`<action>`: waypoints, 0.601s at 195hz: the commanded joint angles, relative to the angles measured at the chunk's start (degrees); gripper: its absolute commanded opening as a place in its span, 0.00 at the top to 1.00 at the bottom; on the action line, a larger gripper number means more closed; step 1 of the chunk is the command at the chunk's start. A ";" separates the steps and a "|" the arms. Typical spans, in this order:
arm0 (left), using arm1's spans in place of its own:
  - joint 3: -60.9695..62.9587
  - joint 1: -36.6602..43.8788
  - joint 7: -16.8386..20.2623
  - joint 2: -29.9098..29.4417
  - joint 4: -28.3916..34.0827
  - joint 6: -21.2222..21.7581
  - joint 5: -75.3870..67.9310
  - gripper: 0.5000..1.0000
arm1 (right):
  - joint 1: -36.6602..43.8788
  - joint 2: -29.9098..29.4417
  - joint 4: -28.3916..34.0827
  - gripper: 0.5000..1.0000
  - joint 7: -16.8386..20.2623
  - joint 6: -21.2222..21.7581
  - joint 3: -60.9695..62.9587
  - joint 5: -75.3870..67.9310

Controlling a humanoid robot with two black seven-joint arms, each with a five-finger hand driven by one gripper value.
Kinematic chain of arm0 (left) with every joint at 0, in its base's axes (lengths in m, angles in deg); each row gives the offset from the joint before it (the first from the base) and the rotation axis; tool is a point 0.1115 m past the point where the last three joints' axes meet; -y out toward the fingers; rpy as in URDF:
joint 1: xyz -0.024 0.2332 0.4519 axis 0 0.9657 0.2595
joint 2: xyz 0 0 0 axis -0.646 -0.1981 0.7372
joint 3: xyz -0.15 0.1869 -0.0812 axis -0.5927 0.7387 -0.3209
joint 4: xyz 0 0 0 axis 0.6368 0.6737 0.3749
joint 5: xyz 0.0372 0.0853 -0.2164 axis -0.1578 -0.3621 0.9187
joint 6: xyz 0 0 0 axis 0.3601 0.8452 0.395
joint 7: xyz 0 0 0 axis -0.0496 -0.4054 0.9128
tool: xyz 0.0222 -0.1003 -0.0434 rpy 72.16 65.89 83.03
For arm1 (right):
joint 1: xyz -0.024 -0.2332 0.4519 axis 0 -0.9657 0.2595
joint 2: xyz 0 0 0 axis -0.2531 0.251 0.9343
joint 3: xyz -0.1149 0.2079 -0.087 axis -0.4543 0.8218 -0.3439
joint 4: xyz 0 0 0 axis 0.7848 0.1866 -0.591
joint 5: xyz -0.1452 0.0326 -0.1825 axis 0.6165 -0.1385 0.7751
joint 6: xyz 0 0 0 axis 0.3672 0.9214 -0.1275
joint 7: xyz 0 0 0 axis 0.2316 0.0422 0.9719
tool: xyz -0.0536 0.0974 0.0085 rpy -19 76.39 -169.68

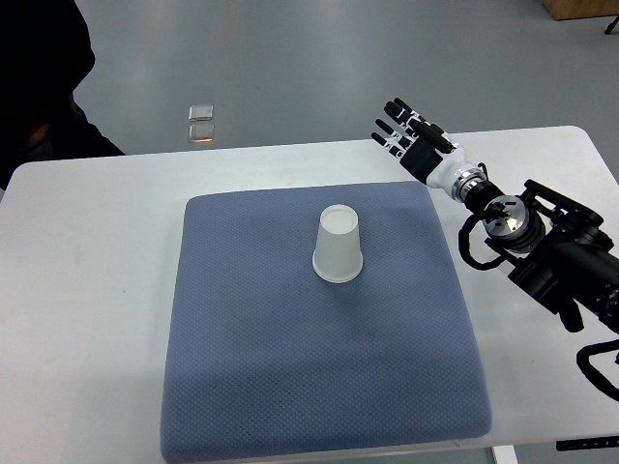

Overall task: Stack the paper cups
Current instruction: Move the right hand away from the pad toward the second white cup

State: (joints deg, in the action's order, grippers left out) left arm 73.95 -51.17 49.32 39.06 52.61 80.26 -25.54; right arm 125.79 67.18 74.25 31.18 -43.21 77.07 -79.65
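A white paper cup point(338, 246) stood upside down on a blue-grey mat point(251, 387), a little above the mat's middle, with its wider rim resting on the fabric. The mat lay on a white surface point(87, 290). The right hand point(406, 140) hovered beyond the mat's upper right corner, well apart from the cup, its fingers point(387, 126) spread and straight, holding nothing; its dark arm came in from the right edge. A person in dark clothing point(39, 77) showed at the upper left corner, behind the surface.
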 commanded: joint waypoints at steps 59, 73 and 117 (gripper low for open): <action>0.04 0.00 -0.01 0.00 -0.58 -0.38 0.01 0.00 | 0.18 0.09 0.00 0.17 0.00 0.17 -0.17 1.63; 0.04 0.00 -0.01 0.00 -0.58 -0.29 0.01 0.00 | 0.35 0.26 0.53 0.17 0.09 0.17 -0.09 3.30; -0.04 0.00 -0.01 0.00 -0.84 -0.38 0.01 0.00 | 3.08 3.78 3.95 0.17 0.18 0.97 -0.88 8.66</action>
State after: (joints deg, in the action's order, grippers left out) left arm 73.91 -51.16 49.29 39.06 51.95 79.89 -25.54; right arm 127.14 69.09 77.73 31.27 -42.30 76.82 -73.75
